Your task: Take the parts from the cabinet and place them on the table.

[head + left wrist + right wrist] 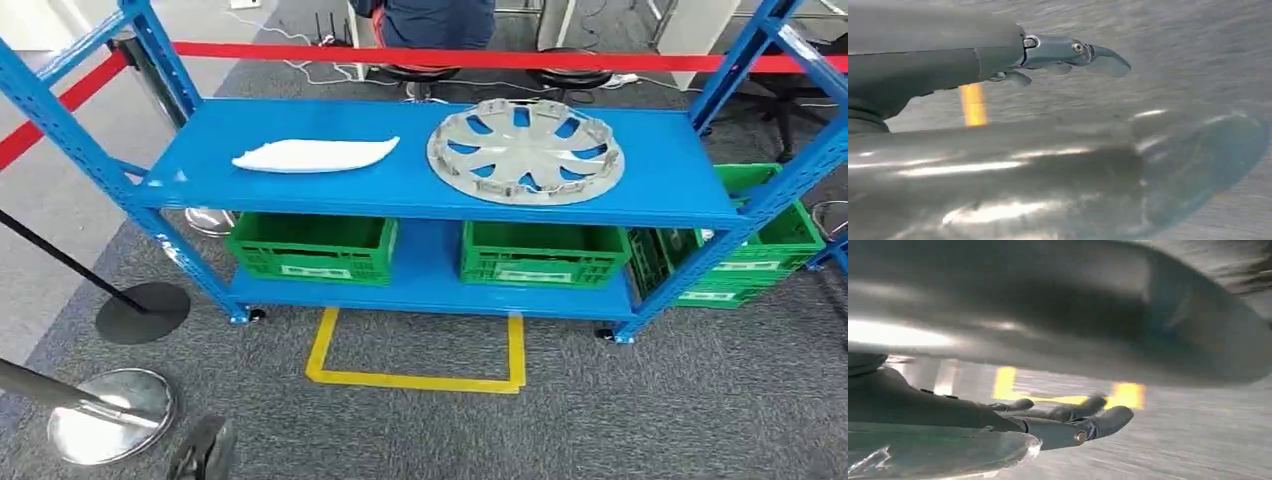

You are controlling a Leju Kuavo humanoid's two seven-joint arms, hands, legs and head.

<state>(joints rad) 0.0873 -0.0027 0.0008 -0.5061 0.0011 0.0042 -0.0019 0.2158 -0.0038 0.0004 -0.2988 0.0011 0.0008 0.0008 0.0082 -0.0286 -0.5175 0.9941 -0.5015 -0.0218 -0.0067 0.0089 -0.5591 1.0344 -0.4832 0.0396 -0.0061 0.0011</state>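
A: Grey carpet (700, 400) runs under everything, with red barrier tape (450, 57) strung across behind and a person seated on a stool beyond it. What stands in the middle?

B: Blue shelving (420, 185), the cabinet for this job, facing the robot. Its upper shelf carries both parts: a silver wheel cover (526, 150) toward the right and a long white trim piece (315, 154) toward the left, well apart from each other. Green crates (310, 247) sit on the lower shelf, and more stand just outside the frame on the right.

A: And that yellow square?

B: A taped floor marker (415, 360) just in front of the rack. The robot looks to be short of it.

A: So how far along?

B: By my reading, nothing is done. Both parts lie untouched, and no table is in sight.

A: Hands?

B: The left hand (1048, 55) hangs over the carpet, fingers stretched out, holding nothing. The right hand (1068, 422) likewise: fingers extended and empty, with yellow tape beyond it. Approach, both pickups and both deliveries remain.
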